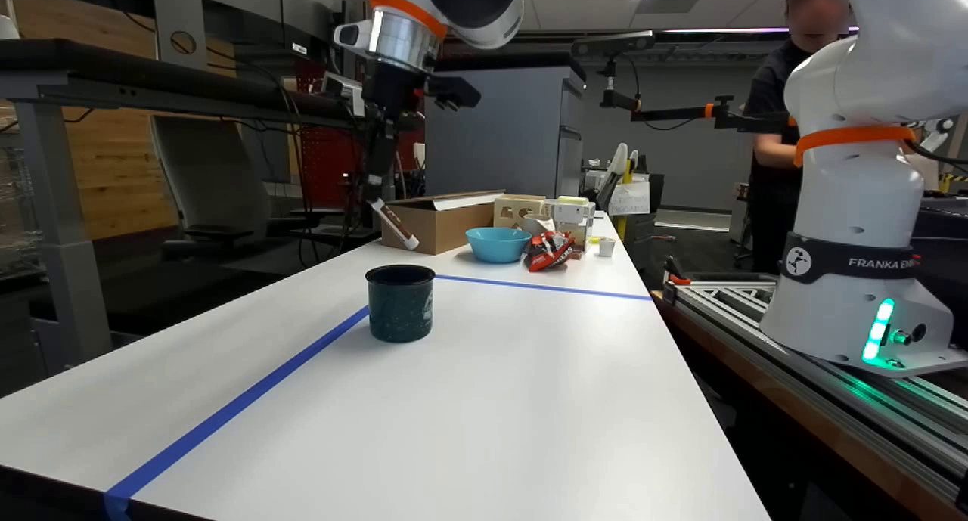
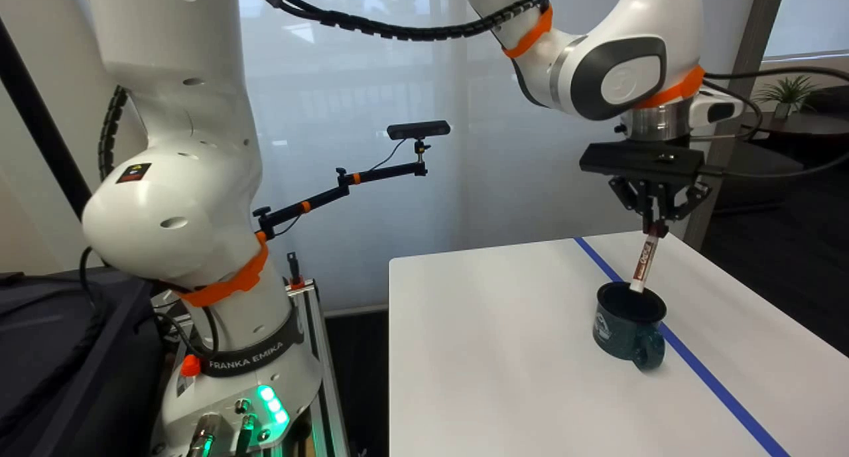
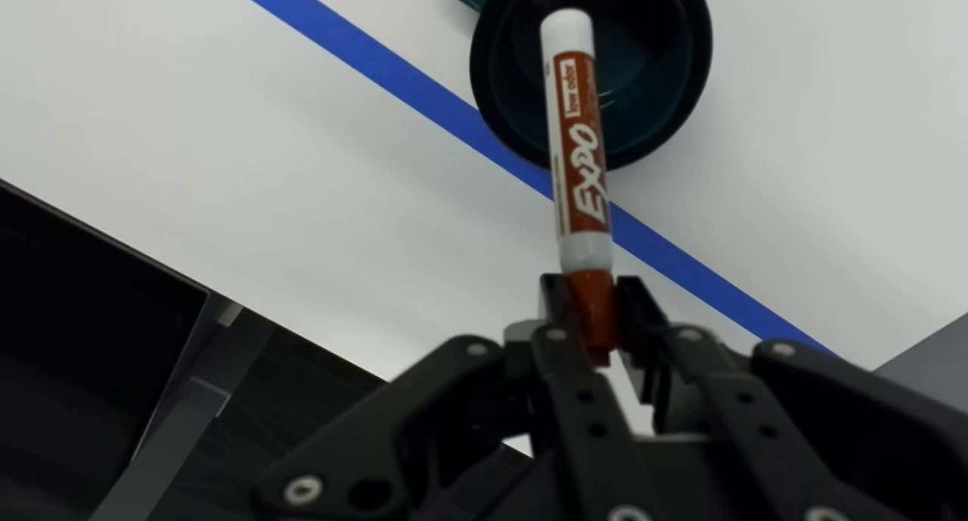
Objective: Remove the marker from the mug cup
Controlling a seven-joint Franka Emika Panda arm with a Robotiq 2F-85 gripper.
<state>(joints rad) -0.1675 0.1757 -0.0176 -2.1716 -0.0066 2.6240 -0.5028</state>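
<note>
evidently we have the marker (image 3: 581,143) out of the mug cup (image 1: 401,309), which stands upright on the desk (image 2: 477,344); in that exterior view the marker's lower, white end hangs tilted just above the rim, with a gap between. the gripper (image 3: 595,309) stands narrow, pinching the reddish-brown end, probably the cap. that is a hold on one end alone, so we'd worry that a knock to the free end could pivot the marker in the grasp or pull the cap off. in the wrist view the white end overlaps the mug's mouth, so loosening here might drop it back in; swinging sideways too low could clip the rim. set down carelessly, the round barrel might roll off the edge.
</note>
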